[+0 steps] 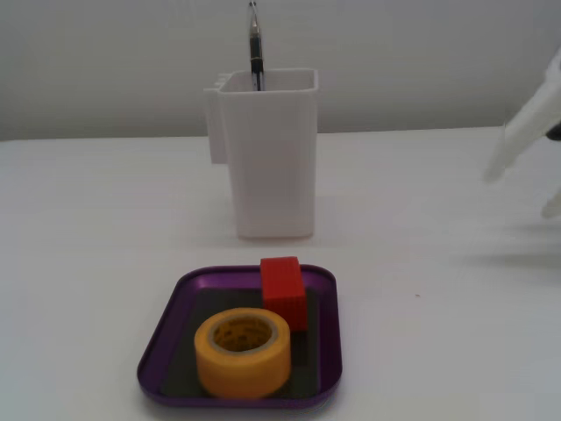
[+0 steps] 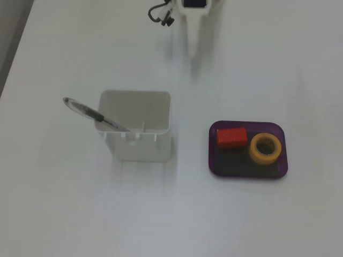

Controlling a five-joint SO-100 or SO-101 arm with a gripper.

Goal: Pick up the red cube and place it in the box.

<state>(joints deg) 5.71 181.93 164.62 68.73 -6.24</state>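
Observation:
The red cube (image 1: 283,289) lies inside the box (image 1: 175,320), a shallow purple tray, at its far side beside a yellow tape roll (image 1: 243,352). In the other fixed view the red cube (image 2: 231,137) sits in the left part of the box (image 2: 213,160), left of the tape roll (image 2: 265,148). My gripper (image 1: 519,195) is at the right edge of a fixed view, blurred, empty, well away from the box. Its two white fingers look parted. It also shows at the top of a fixed view (image 2: 194,51), pointing down toward the table.
A tall white plastic container (image 1: 270,158) with a pen (image 1: 255,48) in it stands behind the box. In the other fixed view the container (image 2: 136,134) is left of the box. The table edge (image 2: 13,48) runs along the upper left.

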